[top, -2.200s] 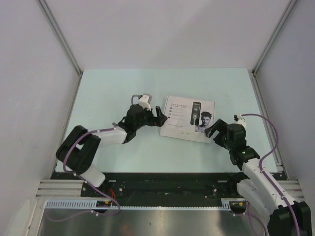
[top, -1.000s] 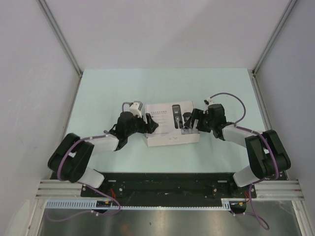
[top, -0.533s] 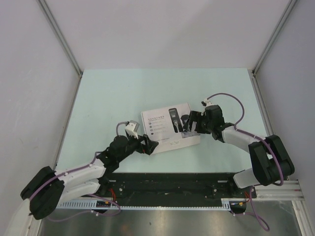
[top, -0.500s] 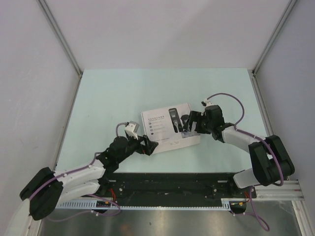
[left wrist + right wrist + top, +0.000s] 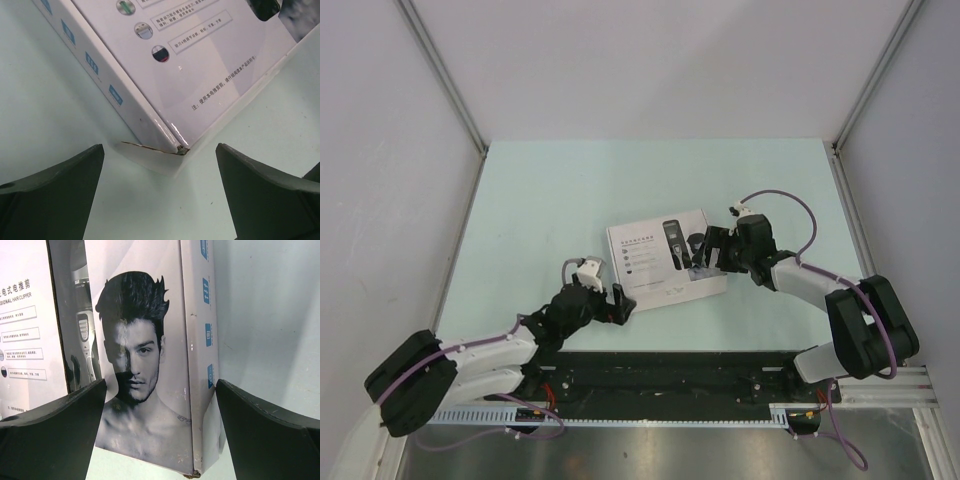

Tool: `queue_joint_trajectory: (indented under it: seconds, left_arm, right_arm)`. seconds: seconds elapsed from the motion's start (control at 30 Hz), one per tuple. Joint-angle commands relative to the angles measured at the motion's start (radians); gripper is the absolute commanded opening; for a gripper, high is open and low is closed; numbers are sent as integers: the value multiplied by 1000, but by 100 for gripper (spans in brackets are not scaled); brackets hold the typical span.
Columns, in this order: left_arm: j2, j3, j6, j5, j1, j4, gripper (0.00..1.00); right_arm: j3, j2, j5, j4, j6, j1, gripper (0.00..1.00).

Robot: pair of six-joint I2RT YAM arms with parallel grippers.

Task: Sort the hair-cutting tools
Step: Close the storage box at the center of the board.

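None of the hair-cutting tools show; only a printed picture of a clipper is on the lid of the flat white box [image 5: 655, 258], which lies shut on the table. My left gripper [image 5: 617, 303] is open and low over the table, just short of the box's near-left corner [image 5: 176, 146], without touching it. My right gripper [image 5: 705, 250] is open at the box's right end, its fingers to either side of the printed face [image 5: 135, 355] and the box's side edge [image 5: 200, 340]. Neither gripper holds anything.
The pale green table [image 5: 550, 190] stretches behind and to both sides of the box. Grey walls with metal frame posts [image 5: 445, 75] close it in on three sides. The arms' base rail [image 5: 660, 370] runs along the near edge.
The box has been slid left and turned slightly. My left arm pulled back toward the near edge and stayed open. My right gripper came in to the box's right end and has stayed there.
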Motion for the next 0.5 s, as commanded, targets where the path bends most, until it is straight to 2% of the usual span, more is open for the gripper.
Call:
queue_joint_trajectory:
  seconds: [0.0, 0.27, 0.47]
  left_arm:
    - [9, 47, -39, 66, -18, -6, 98]
    - [-115, 47, -82, 123, -49, -37, 94]
    - [-120, 47, -59, 117, -50, -51, 95]
  right_arm:
    - [-17, 17, -10, -42, -8, -6, 95]
    - [-17, 40, -39, -51, 6, -12, 93]
    - [-16, 48, -53, -36, 20, -17, 92]
